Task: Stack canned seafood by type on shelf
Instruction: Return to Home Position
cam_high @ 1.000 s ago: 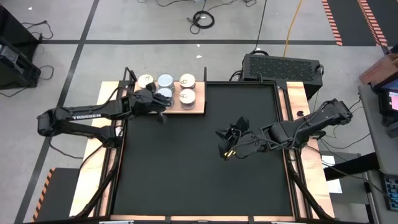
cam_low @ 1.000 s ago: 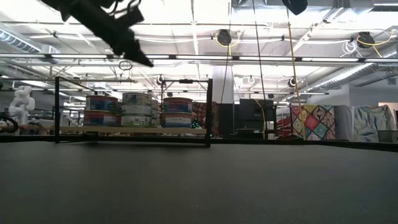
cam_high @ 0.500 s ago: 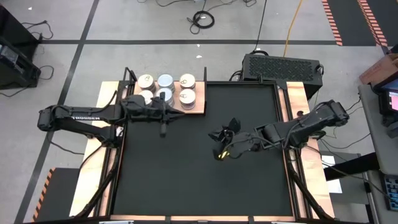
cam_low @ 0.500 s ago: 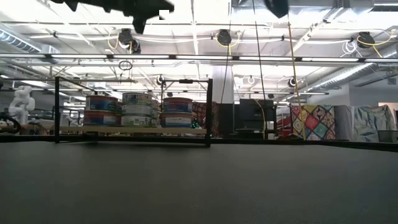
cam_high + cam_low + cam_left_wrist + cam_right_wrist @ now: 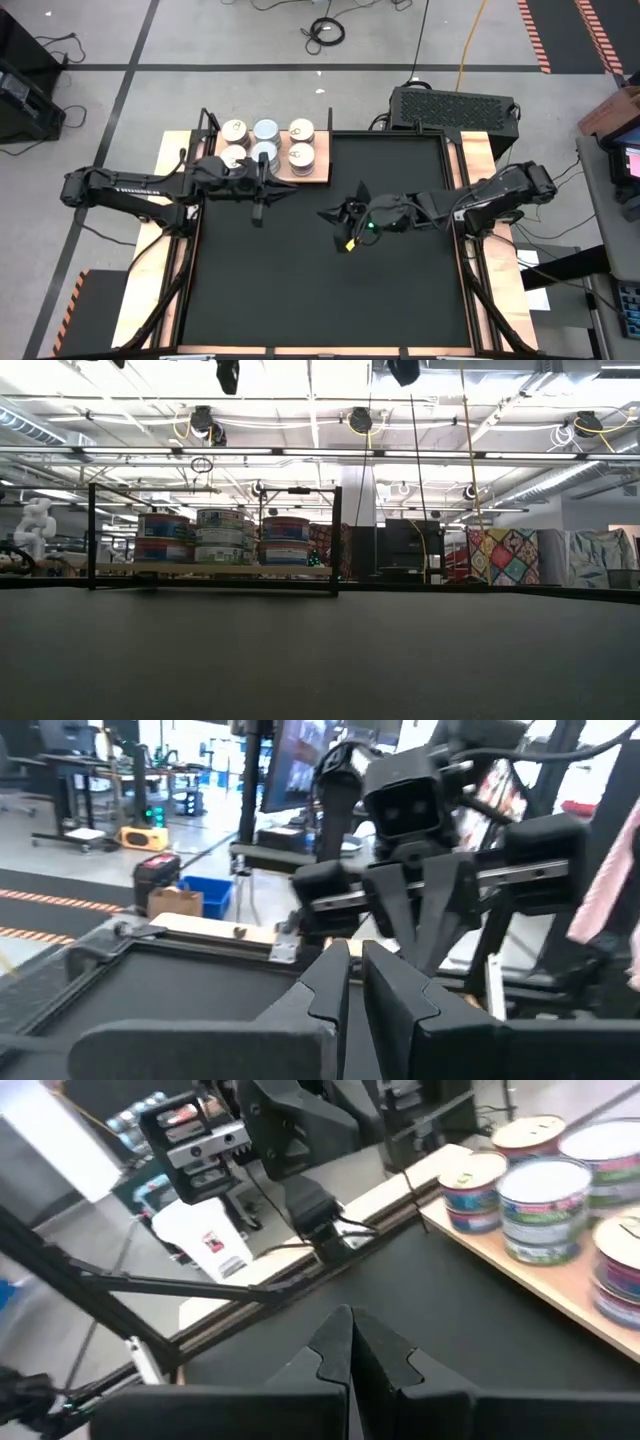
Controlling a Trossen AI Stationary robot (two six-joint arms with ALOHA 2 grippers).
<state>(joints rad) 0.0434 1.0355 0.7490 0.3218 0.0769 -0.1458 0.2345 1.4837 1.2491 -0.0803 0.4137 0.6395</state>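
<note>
Several canned seafood tins stand on the pale wooden shelf at the table's far left. In the low view the tins sit two high in stacks, and the right wrist view shows them as well. My left gripper hangs shut over the mat, just near-right of the shelf, pointing level toward the table's right. The left wrist view shows it holding nothing. My right gripper is shut and bare over the mat's middle, pointing toward the left one. Its own view shows it too.
The black mat covers most of the table, with wooden strips along its sides. A thin black frame stands around the shelf. A black box sits past the far edge.
My left gripper has drawn away from the tins toward the table's right and near side, risen, rolled, and levelled out, staying shut and bare. My right gripper has moved toward the table's left, closing on the left one. The tins have kept still.
</note>
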